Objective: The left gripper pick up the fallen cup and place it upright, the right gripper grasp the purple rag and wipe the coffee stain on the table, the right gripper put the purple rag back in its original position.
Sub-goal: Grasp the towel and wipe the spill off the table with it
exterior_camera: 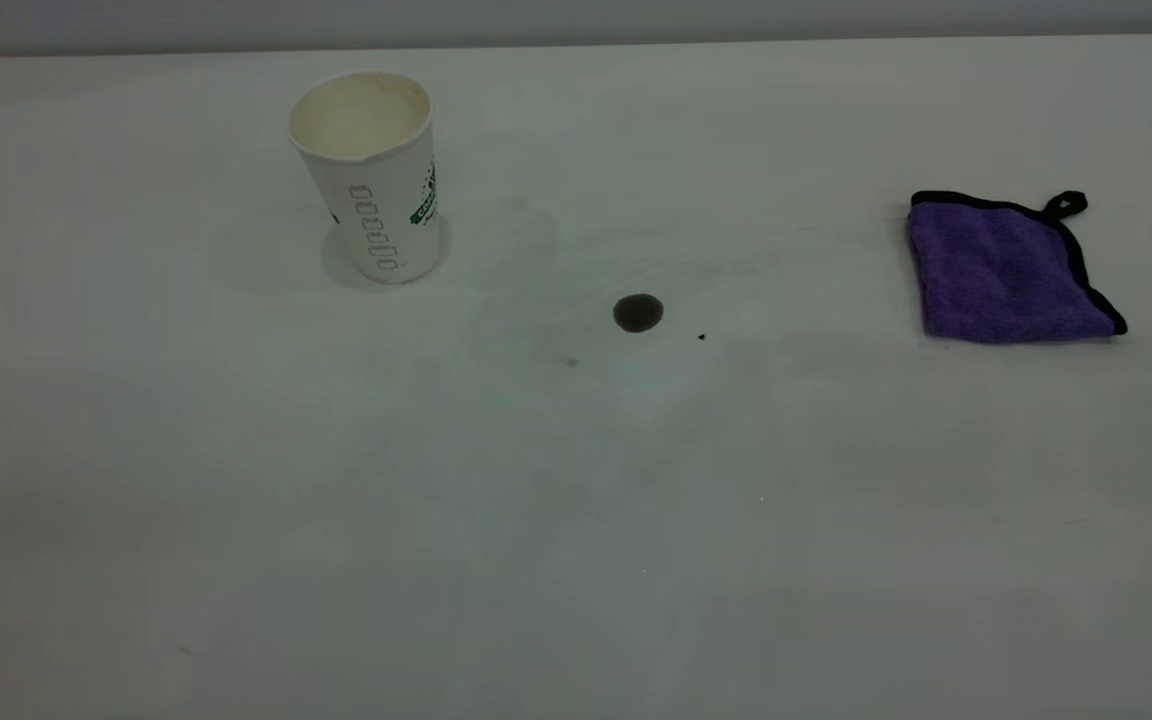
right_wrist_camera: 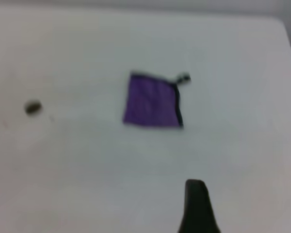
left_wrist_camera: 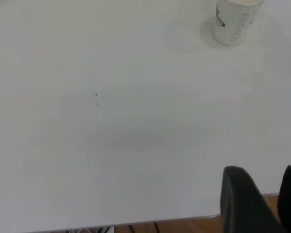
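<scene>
The cup (exterior_camera: 372,175) stands upright at the back left of the table (exterior_camera: 576,520), its cream inside showing; it also shows in the left wrist view (left_wrist_camera: 233,22). The coffee stain (exterior_camera: 638,313) is a small dark spot near the middle. The purple rag (exterior_camera: 1006,268) lies flat at the right, its loop at the far corner. Neither gripper shows in the exterior view. My left gripper (left_wrist_camera: 264,174) is mostly closed over the table's near edge, far from the cup. My right gripper (right_wrist_camera: 250,194) shows one finger (right_wrist_camera: 196,204) and hangs above the table short of the rag (right_wrist_camera: 153,101) and stain (right_wrist_camera: 33,107).
A few tiny dark specks (exterior_camera: 701,337) lie near the stain. The table's near edge (left_wrist_camera: 160,222) shows below the left gripper, with brown floor beyond it. Faint smudges mark the tabletop around the stain.
</scene>
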